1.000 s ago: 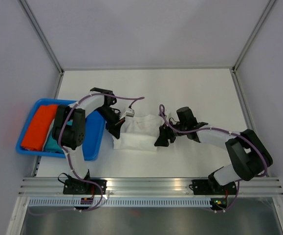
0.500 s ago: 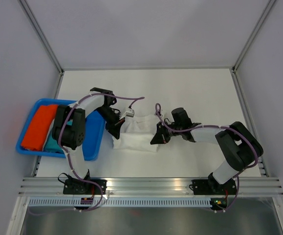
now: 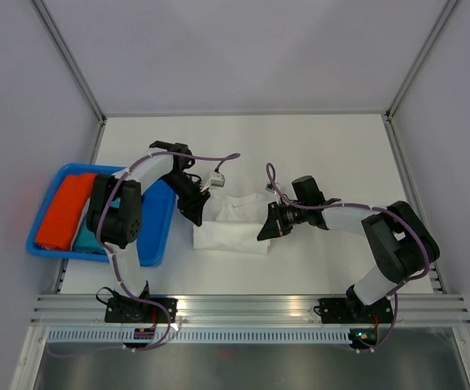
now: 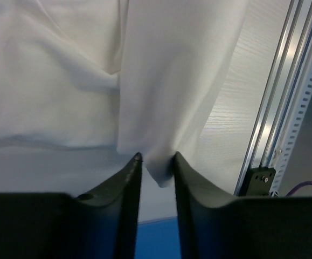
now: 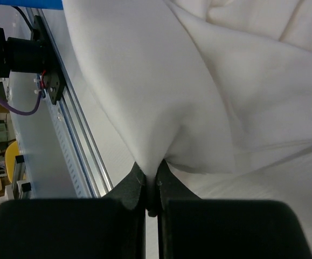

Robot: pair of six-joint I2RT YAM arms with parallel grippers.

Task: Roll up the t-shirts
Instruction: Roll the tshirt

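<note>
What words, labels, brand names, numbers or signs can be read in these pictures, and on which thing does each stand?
None can be read.
The white t-shirt shows only plain cloth in all three views.
The blue tray bears no lettering.
The dark gear beyond the table edge in the right wrist view is too blurred to tell.

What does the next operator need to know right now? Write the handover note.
Left claw: shut on the left edge of the white t-shirt.
Right claw: shut on its right edge.
The shirt lies folded into a band between the two claws. An orange cloth and a teal cloth sit in the blue tray on the left.
Done: folding. Left: rolling it up; no roll shows yet.
</note>
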